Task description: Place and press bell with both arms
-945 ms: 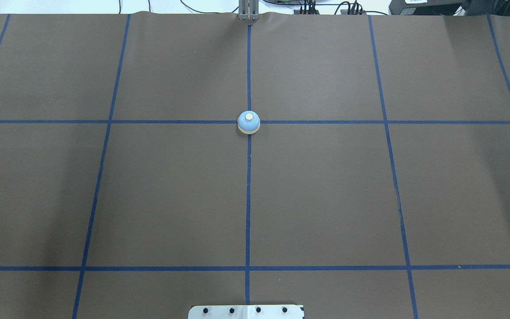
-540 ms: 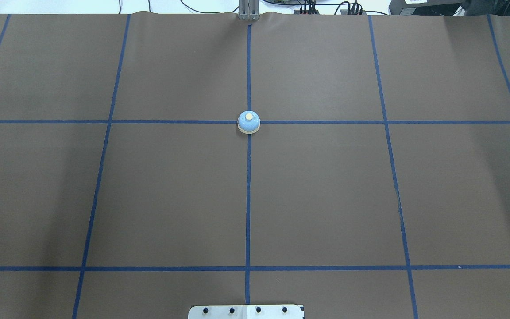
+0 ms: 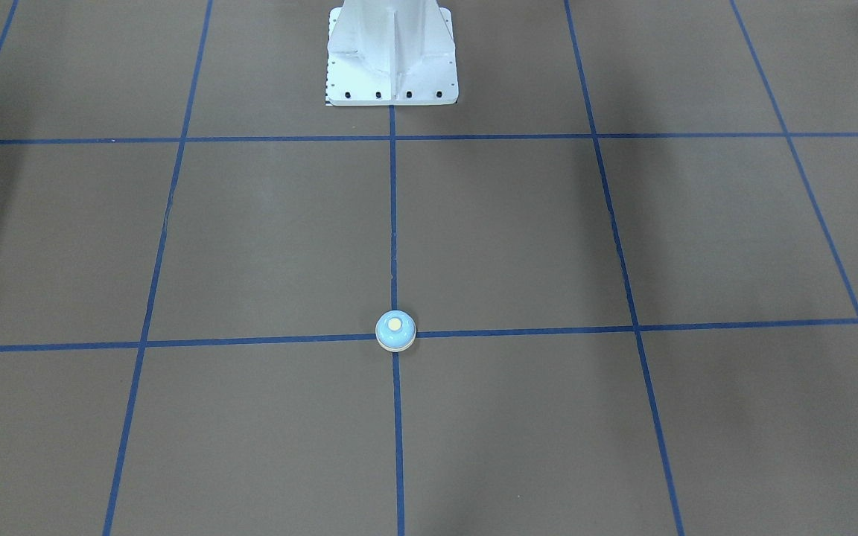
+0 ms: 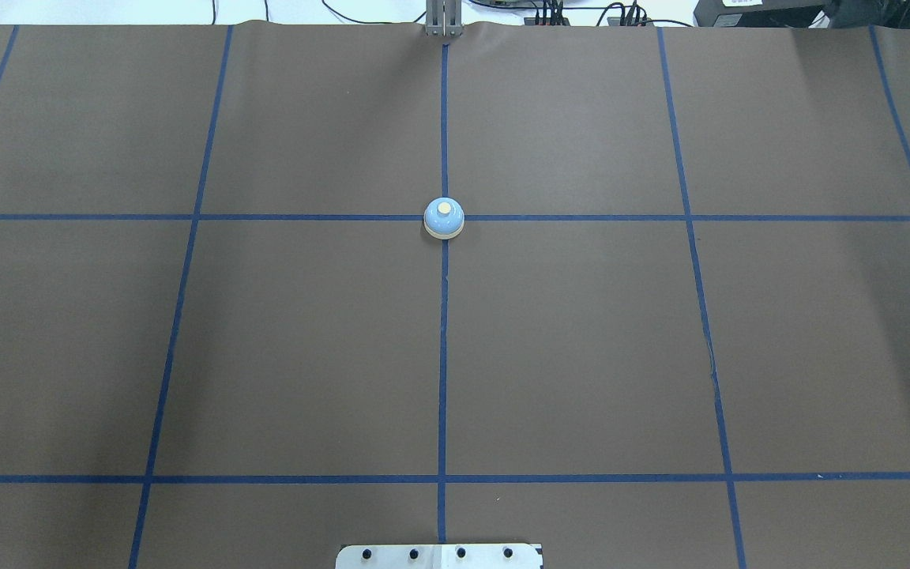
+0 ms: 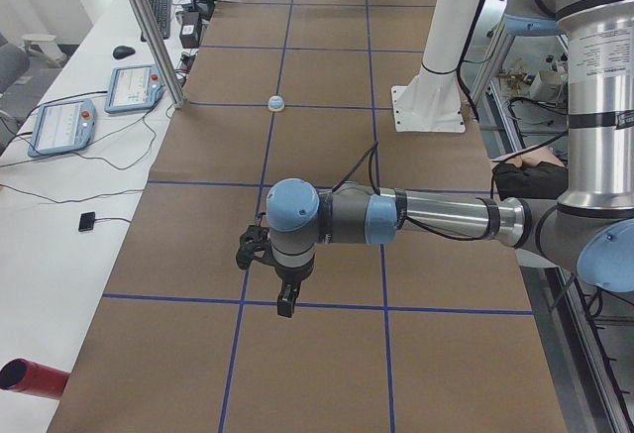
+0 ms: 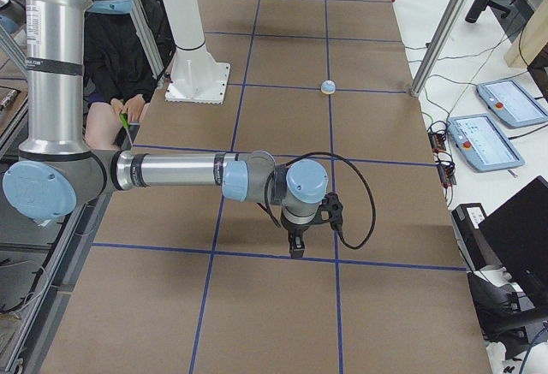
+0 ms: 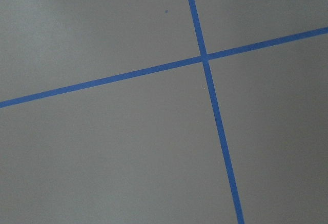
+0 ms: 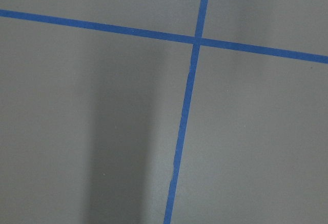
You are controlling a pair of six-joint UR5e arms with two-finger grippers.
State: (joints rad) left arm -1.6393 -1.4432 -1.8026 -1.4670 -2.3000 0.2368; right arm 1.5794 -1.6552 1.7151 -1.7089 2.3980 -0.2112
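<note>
The light-blue bell (image 4: 444, 218) with a cream button stands upright on a crossing of blue tape lines at the table's middle; it also shows in the front view (image 3: 395, 330) and small in the side views (image 5: 275, 104) (image 6: 328, 87). Nothing touches it. My left gripper (image 5: 286, 304) hangs over the mat far from the bell, fingers pointing down; I cannot tell if it is open or shut. My right gripper (image 6: 296, 248) hangs likewise at the other end; I cannot tell its state. Neither shows in the overhead or front views. Both wrist views show only brown mat and tape lines.
The white bolted pedestal (image 3: 392, 52) stands at the robot's side of the table. A metal post (image 5: 149, 27) stands at the far edge. Teach pendants (image 5: 59, 126) (image 6: 484, 139) and cables lie on the white bench beyond it. A red cylinder (image 5: 30, 378) lies there too.
</note>
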